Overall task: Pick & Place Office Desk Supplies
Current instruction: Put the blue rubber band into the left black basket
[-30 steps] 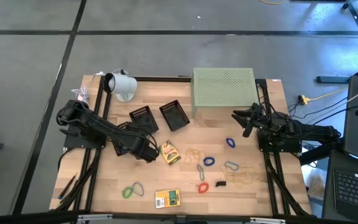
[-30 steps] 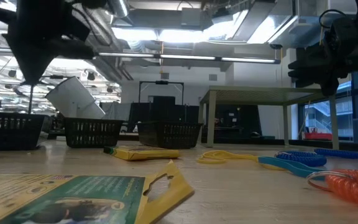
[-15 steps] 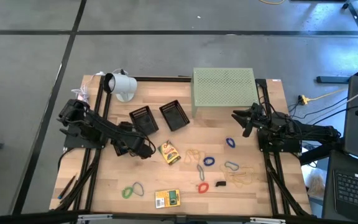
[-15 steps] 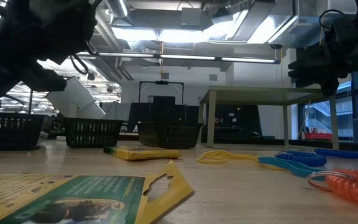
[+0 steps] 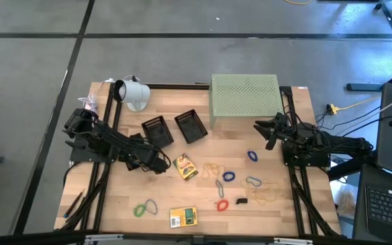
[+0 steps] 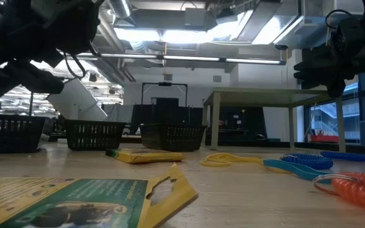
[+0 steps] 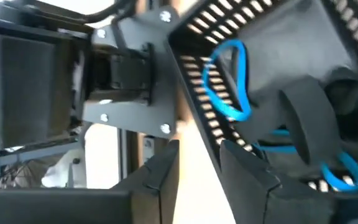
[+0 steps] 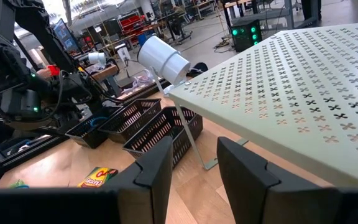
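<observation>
High view: the left gripper (image 5: 156, 162) sits left of centre, over the black basket (image 5: 136, 154) nearest the left arm; its finger state cannot be read here. The right gripper (image 5: 265, 131) waits at right of centre, below the pale green perforated stand (image 5: 244, 96). One yellow packet (image 5: 185, 166) lies at centre, a second yellow packet (image 5: 183, 217) at lower centre. Rubber bands are scattered right of centre, among them a blue band (image 5: 252, 156) and a red band (image 5: 221, 205); a green band (image 5: 139, 210) lies at lower left. Low view: the left arm (image 6: 24, 38) fills the upper left above a row of baskets; a packet lies in the foreground at lower left. Left wrist view: the fingers (image 7: 244, 177) stand apart, released, gripping nothing, and a blue rubber band (image 7: 232, 81) lies inside the basket at upper right. Right wrist view: the fingers (image 8: 157, 165) stand apart at bottom centre, holding nothing.
</observation>
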Tool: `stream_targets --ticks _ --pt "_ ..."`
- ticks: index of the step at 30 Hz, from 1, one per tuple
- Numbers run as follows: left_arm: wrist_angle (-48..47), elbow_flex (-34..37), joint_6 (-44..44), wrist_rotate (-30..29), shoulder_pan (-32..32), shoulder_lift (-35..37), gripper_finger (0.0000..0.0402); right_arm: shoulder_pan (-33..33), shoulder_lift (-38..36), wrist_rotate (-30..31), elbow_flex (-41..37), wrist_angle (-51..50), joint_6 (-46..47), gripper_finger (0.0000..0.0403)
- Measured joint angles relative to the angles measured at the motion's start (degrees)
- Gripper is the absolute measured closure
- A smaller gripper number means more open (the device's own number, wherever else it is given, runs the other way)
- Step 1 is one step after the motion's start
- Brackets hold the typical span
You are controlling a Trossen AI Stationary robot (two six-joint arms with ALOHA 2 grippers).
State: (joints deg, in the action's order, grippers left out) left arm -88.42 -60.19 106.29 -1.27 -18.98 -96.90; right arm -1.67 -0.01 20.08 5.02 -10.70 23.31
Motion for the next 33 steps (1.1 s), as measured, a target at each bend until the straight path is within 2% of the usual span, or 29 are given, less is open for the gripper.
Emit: stream_targets --ticks 7,10,13,17,23,33 --pt "5.38 -8.22 -6.01 -4.82 -0.43 -0.02 0.0285 0.0 0.0 0.0 0.0 0.0 -0.01 0.0272" --pt "8.69 -13.03 -7.84 -4.25 -1.89 -0.02 0.0287 0.0 0.0 0.0 0.0 0.01 -0.01 0.0272" --pt "12.71 -16.03 -5.01 -3.26 -4.84 -0.02 0.0286 0.0 0.0 0.0 0.0 0.0 -0.02 0.0272" --pt "19.57 -16.29 0.48 -2.91 -10.1 -0.4 0.0283 0.0 0.0 -0.02 0.0 0.02 -0.02 0.0272" --pt "20.58 -16.27 10.86 -1.69 -17.11 -3.41 0.0282 0.0 0.0 -0.17 0.0 0.0 -0.02 0.0272" --pt "24.69 -16.26 14.66 -0.27 -21.19 -7.78 0.0282 0.0 0.0 -0.15 0.0 0.01 -0.02 0.0272"
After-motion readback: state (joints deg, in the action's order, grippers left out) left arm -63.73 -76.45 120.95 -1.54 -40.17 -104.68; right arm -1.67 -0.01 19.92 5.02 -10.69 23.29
